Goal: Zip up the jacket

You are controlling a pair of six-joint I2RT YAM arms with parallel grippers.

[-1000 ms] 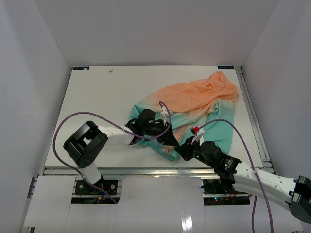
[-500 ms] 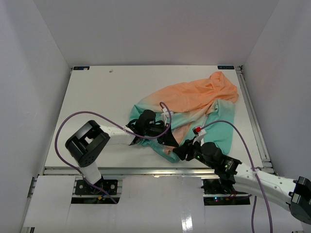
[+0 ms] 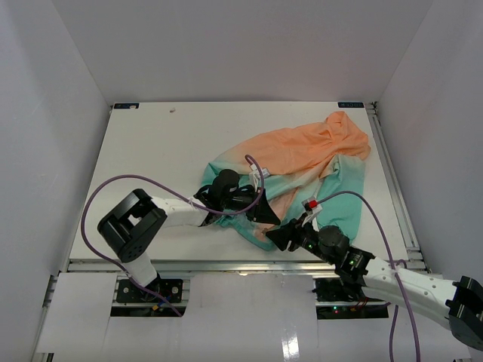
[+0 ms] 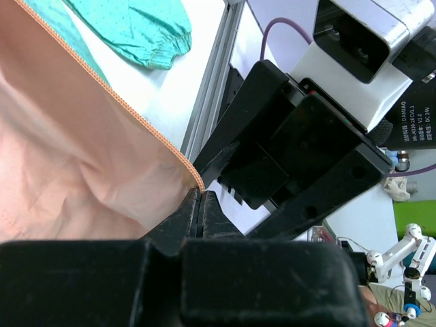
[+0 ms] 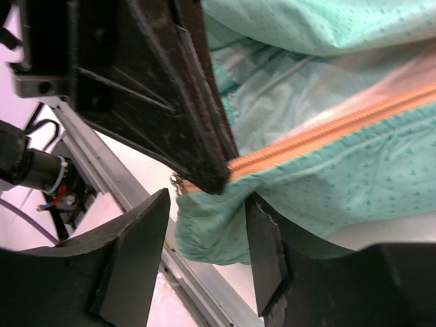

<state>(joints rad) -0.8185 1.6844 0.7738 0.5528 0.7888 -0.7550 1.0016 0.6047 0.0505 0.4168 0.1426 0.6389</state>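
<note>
The jacket [image 3: 309, 154] lies crumpled on the right half of the table, orange at the back and teal toward the front. My left gripper [image 3: 260, 213] is shut on the lower end of its orange zipper edge [image 4: 129, 112], pinched between the fingertips [image 4: 191, 208]. Just in front, near the table edge, my right gripper [image 3: 278, 235] is open. In the right wrist view its jaws [image 5: 204, 245] stand either side of the teal hem [image 5: 218, 225], below the left gripper's black fingers [image 5: 184, 116] and the zipper tape [image 5: 327, 129]. A small metal zipper piece [image 5: 176, 182] shows at the tape's end.
The aluminium rail [image 3: 226, 264] of the table's near edge runs right under both grippers. A teal sleeve cuff [image 4: 146, 34] lies by that edge. Purple cables [image 3: 113, 185] loop over both arms. White walls enclose the table [image 3: 151, 143] on three sides.
My left gripper has shut on the zipper end. My right gripper has opened and let go of the fabric.
</note>
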